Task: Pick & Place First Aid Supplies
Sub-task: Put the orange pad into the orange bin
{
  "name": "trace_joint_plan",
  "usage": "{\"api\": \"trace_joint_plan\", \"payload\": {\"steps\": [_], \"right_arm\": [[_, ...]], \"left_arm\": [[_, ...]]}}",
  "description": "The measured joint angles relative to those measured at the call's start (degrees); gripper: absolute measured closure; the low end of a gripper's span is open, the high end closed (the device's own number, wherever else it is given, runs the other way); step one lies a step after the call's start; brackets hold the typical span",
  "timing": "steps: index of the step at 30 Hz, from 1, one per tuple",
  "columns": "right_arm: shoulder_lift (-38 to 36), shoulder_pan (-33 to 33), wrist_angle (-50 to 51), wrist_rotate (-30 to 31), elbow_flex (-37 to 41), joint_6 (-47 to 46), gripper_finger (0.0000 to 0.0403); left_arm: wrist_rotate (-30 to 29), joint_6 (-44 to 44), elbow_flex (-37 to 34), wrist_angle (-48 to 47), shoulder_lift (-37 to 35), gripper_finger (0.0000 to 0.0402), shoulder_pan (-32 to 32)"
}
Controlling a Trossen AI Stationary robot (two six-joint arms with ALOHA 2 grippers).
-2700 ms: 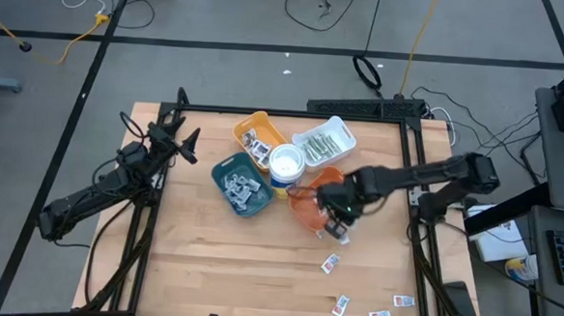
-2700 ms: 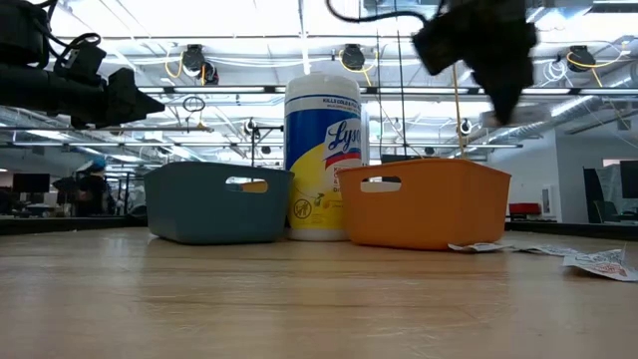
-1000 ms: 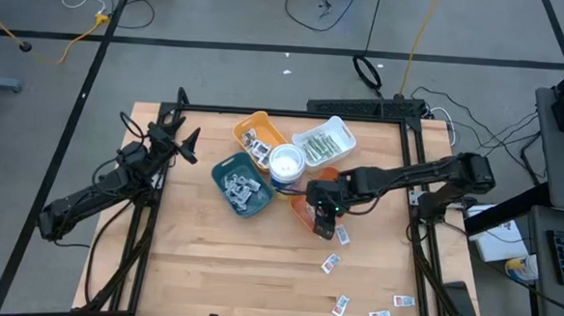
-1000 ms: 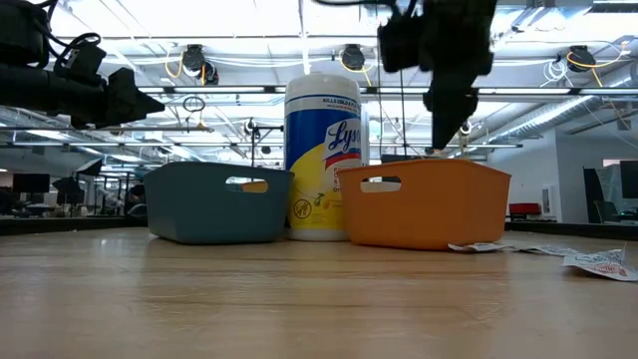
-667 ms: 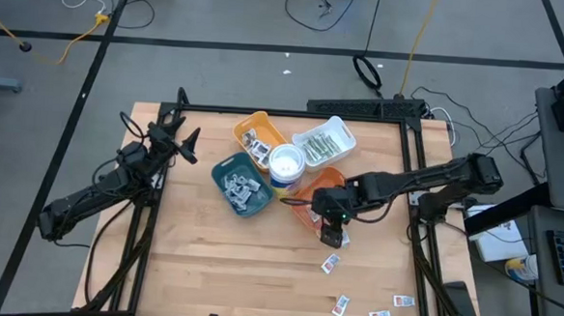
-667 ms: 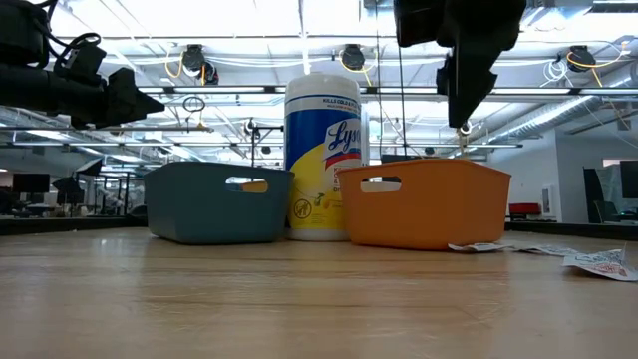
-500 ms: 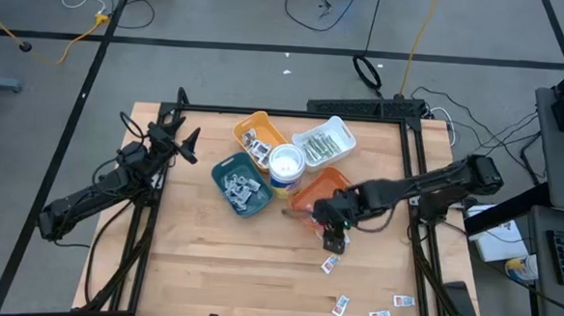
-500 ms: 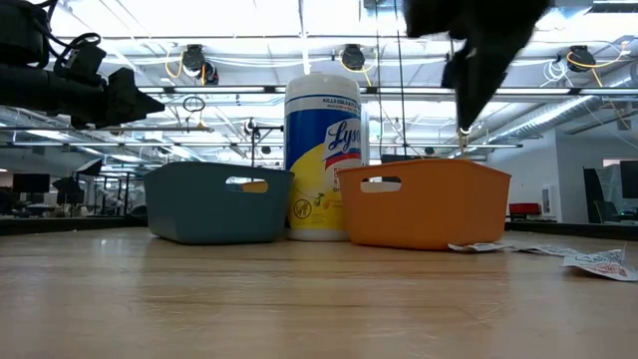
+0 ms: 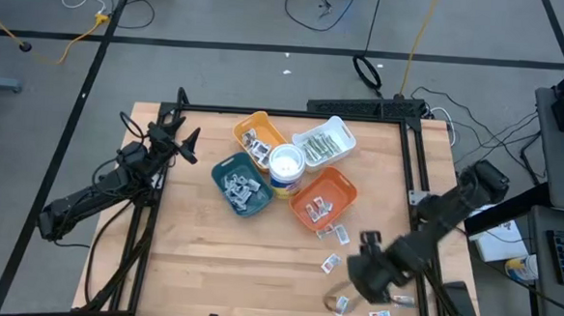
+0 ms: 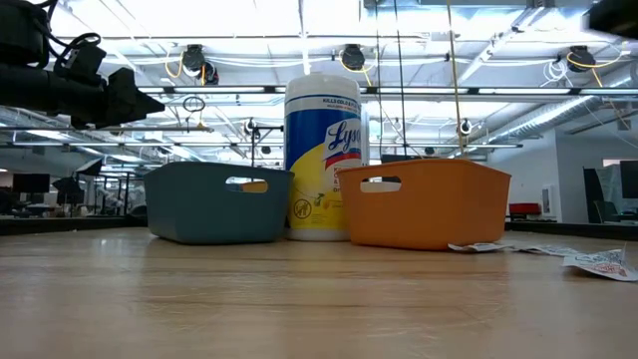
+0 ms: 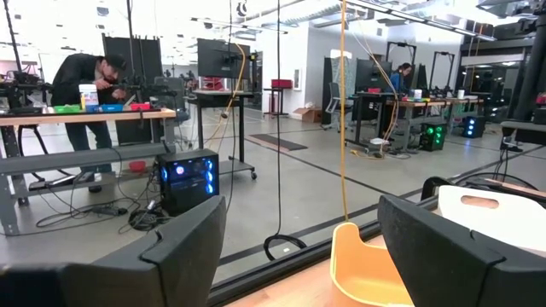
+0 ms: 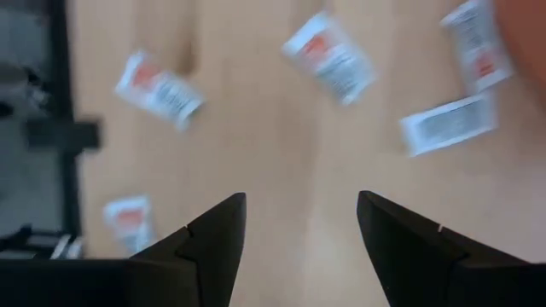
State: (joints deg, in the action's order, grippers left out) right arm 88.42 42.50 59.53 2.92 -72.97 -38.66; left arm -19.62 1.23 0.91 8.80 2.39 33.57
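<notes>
Plank-wood table (image 9: 209, 251) in dark metal frame, grey cabled floor around; bright workshop with desks behind. Flat white packets with red marks (image 12: 159, 86) lay loose near table's front-right corner; more lay inside orange tray (image 9: 324, 198). Teal tray (image 9: 243, 185), yellow tray (image 9: 260, 136), white tray (image 9: 323, 141) ringed round white tub (image 9: 287, 163). Right gripper (image 12: 297, 223) hovered over loose packets, fingers spread, empty. Left gripper (image 11: 303, 247) waited at left edge, spread wide.

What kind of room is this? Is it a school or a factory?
Probably a robotics lab or workshop. Beyond the wooden table there are workbenches, a glowing computer tower on the floor, cables trailing about, and a person bent over a bench.
</notes>
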Motion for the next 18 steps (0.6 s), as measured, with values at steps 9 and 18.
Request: {"api": "trace_joint_plan", "payload": {"steps": [9, 18], "right_arm": [[0.0, 15.82, -0.02, -0.17, 0.02, -11.65, 0.0191], [-0.11, 22.86, -1.54, -2.51, 1.84, -20.4, 0.0191]], "left_arm": [[0.0, 0.0, 0.0, 0.0, 0.0, 0.0094, -0.01], [0.0, 0.0, 0.0, 0.0, 0.0, 0.0094, 0.01]]}}
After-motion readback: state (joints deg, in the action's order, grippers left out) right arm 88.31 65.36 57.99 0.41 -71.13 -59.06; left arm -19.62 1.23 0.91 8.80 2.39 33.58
